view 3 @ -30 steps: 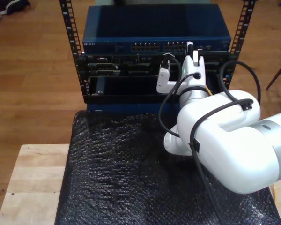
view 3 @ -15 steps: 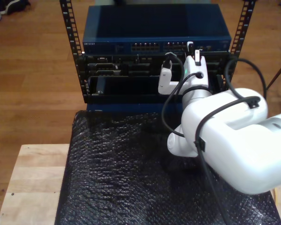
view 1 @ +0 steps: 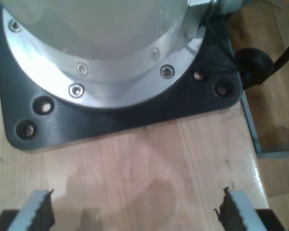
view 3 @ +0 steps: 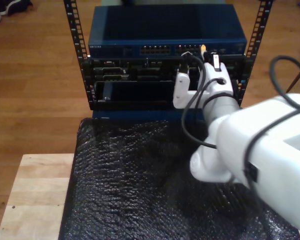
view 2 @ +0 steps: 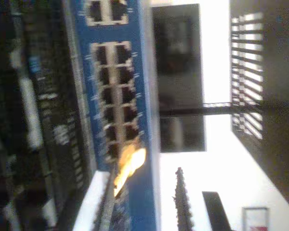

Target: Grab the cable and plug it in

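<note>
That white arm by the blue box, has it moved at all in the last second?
Yes. The white arm has pushed on toward the blue box, bringing the yellow plug at my second gripper up by the sockets. The blue box and black mat stayed put.

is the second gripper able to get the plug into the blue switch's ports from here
Probably yes. My second gripper holds the cable's plug just short of the blue switch's port rows, with nothing between them; alignment is too blurred to judge.

We see a wooden plank floor (view 3: 35, 65) around a black equipment rack (view 3: 72, 45). Nearer us, black bubble wrap (view 3: 125, 185) covers a light wooden table (view 3: 32, 195). Shoes (view 3: 5, 7) lie at the exterior view's upper left.
</note>
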Controlling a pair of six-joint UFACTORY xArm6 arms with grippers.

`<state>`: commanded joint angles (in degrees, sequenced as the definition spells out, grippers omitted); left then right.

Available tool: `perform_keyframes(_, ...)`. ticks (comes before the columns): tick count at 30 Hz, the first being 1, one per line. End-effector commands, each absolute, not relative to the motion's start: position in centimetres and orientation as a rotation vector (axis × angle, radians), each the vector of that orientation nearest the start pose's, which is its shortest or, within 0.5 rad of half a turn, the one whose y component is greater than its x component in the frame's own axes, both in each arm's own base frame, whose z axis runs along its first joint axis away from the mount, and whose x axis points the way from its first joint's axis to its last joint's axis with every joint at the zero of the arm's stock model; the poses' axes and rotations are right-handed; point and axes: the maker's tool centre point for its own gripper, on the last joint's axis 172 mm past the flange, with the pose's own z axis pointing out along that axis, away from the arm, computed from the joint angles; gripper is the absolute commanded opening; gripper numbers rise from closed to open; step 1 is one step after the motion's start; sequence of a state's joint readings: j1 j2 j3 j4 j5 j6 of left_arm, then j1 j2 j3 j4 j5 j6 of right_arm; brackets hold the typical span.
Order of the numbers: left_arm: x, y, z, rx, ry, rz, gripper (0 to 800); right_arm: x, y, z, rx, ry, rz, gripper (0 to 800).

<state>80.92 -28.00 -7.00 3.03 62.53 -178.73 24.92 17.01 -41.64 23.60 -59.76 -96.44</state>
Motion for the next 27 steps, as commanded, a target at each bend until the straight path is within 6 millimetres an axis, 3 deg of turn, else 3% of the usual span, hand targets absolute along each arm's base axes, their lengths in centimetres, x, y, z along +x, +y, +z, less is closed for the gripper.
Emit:
perform_keyframes(8, 0.8, 11.7, 3.4, -2.188, 2.722, -0.508, 800, 56.5, 14.1, 28.9, 1.403, 1.491, 1.182, 454)
perform_keyframes(12, 0.8, 11.7, 3.4, -2.188, 2.722, -0.508, 800, 56.4, 9.9, 28.4, 1.462, 1.583, 1.066, 568)
perform_keyframes(18, 0.8, 11.7, 3.4, -2.188, 2.722, -0.508, 800, 54.9, 4.2, 25.4, 1.541, 1.780, 0.836, 783)
perform_keyframes(27, 0.8, 11.7, 3.4, -2.188, 2.722, -0.508, 800, 51.2, -4.7, 22.7, 1.635, 1.937, 0.582, 798)
